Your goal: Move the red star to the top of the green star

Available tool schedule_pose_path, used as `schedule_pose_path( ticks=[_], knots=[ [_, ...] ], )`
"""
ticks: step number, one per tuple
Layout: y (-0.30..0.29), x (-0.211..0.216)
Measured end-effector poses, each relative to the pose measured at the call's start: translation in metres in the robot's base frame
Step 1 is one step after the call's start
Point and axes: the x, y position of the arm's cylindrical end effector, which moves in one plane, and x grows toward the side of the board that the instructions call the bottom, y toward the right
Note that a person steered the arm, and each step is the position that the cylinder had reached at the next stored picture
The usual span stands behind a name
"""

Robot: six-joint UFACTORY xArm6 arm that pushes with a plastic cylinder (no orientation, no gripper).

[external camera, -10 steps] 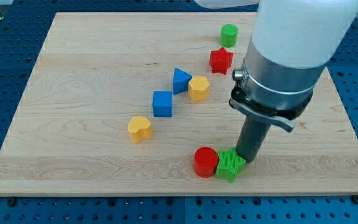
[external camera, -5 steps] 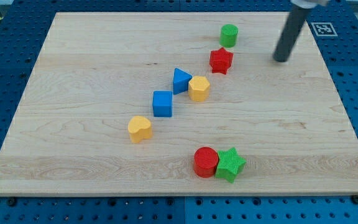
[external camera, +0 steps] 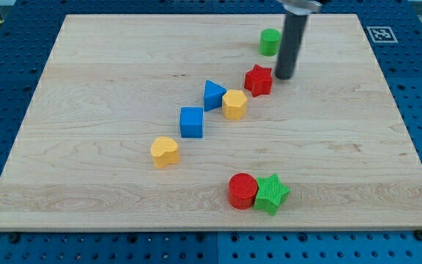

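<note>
The red star lies on the wooden board at the upper middle right. My tip stands just to the star's right, close to or touching it. The green star lies near the view's bottom, touching a red cylinder on its left. The red star is far above the green star in the view.
A green cylinder stands just above my tip, to its left. A yellow hexagon and a blue triangle lie to the lower left of the red star. A blue cube and a yellow heart lie further left.
My tip has gone from the green star up to the board's top right, then left to the red star's right side. The red star has shifted slightly down and left.
</note>
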Motion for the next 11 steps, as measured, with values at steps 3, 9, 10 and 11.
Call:
schedule_pose_path(
  ticks=[3, 9, 10, 11],
  knots=[
    [-0.094, -0.046],
    [0.041, 0.021],
    [0.084, 0.052],
    [0.078, 0.097]
  ],
)
